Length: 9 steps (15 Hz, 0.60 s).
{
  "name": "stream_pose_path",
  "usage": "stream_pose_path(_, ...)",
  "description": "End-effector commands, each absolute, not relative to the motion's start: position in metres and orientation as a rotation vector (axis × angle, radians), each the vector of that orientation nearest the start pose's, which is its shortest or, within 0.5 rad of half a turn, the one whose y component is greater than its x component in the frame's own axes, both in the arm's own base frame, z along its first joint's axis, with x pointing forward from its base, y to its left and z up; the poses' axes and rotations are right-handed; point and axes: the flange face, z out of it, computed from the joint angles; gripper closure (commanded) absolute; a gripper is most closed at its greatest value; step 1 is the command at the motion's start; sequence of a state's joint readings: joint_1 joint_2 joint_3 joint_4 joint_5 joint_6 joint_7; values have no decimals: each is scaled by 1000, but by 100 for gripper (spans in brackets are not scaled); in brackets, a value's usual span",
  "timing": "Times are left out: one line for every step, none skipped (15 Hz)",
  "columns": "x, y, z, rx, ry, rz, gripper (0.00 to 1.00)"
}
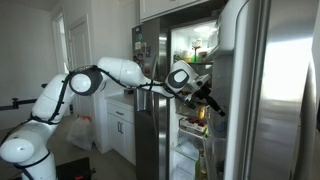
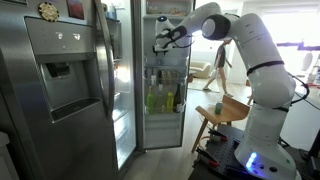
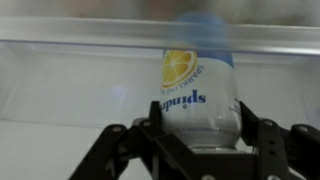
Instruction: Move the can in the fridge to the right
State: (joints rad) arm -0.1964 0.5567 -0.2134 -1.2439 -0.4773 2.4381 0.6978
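The can (image 3: 198,85) is white with a blue top, an orange slice picture and blue lettering, and it stands in a clear bin on the fridge door (image 3: 60,110) in the wrist view. My gripper (image 3: 198,112) has one finger against each side of the can and looks shut on it. In both exterior views the arm reaches to an upper bin on the open door of the lit stainless-steel fridge (image 1: 270,90), where the gripper (image 1: 205,97) (image 2: 160,38) hides the can. The fridge's grey dispenser door (image 2: 60,90) is shut.
A clear bin rim (image 3: 90,48) runs in front of the can. Bottles (image 2: 165,98) fill a lower bin. White cabinets (image 1: 120,125) stand beside the fridge. A wooden stool (image 2: 215,120) stands near the robot base. One open door flanks the arm.
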Motion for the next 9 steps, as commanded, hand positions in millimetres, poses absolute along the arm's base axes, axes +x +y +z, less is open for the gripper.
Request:
stream_pose_path(700, -270, 531, -3069, 1325, -1202, 53)
stream_pose_path(698, -273, 531, -3068, 1333, -1201, 53)
stream_pose_path(695, -275, 531, -3067, 1341, -1200, 53)
stream_pose_path(693, -278, 531, -3066, 1351, -1197, 53)
stream_pose_path(691, -280, 531, -3064, 1361, -1195, 53)
stream_pose_path(688, -282, 531, -3056, 1376, -1192, 53)
stream_pose_path(685, -283, 531, -3051, 1386, -1189, 53)
stream_pose_path(683, -285, 532, -3048, 1393, -1187, 53)
stream_pose_path(680, -287, 532, -3045, 1402, -1182, 53)
